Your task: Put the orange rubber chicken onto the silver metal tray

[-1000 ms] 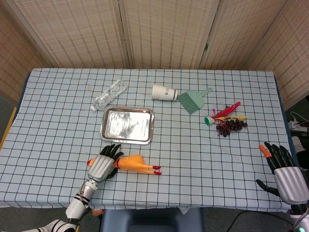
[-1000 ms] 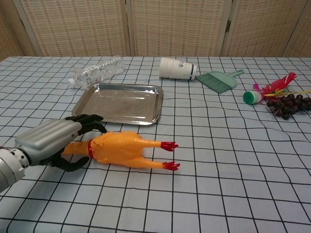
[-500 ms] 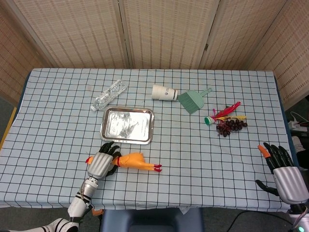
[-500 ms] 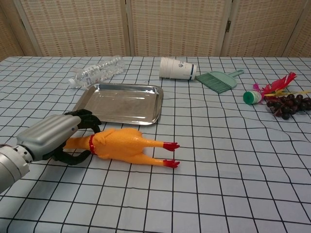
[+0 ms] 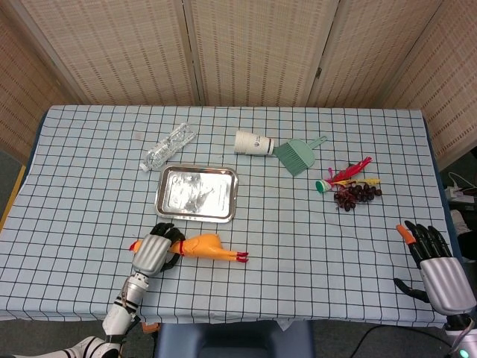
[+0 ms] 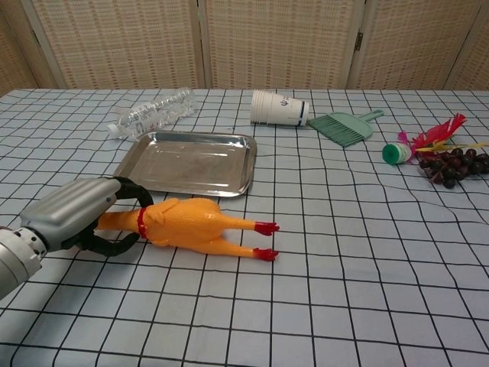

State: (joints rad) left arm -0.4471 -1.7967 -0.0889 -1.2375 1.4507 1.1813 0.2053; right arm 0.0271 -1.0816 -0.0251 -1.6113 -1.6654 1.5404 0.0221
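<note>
The orange rubber chicken (image 5: pixel 210 247) (image 6: pixel 192 225) lies on its side on the checked cloth, red feet pointing right, just in front of the silver metal tray (image 5: pixel 196 194) (image 6: pixel 187 162), which has nothing in it. My left hand (image 5: pixel 153 252) (image 6: pixel 75 215) is at the chicken's head end, and its dark fingers (image 6: pixel 127 189) curl around the neck by the red collar and grip it. The head is mostly hidden behind the hand. My right hand (image 5: pixel 438 262) hovers by the table's near right edge, fingers spread and holding nothing; only the head view shows it.
A clear plastic bottle (image 5: pixel 169 146) lies behind the tray to the left. A paper cup (image 5: pixel 253 142) on its side and a green dustpan (image 5: pixel 298 155) sit behind the tray to the right. A feathered toy (image 5: pixel 344 175) and dark grapes (image 5: pixel 356 195) lie at the far right.
My left hand's fingers have curled in from resting over the chicken's neck to wrapping around it. The chicken has shifted slightly toward the tray. The right hand has barely moved.
</note>
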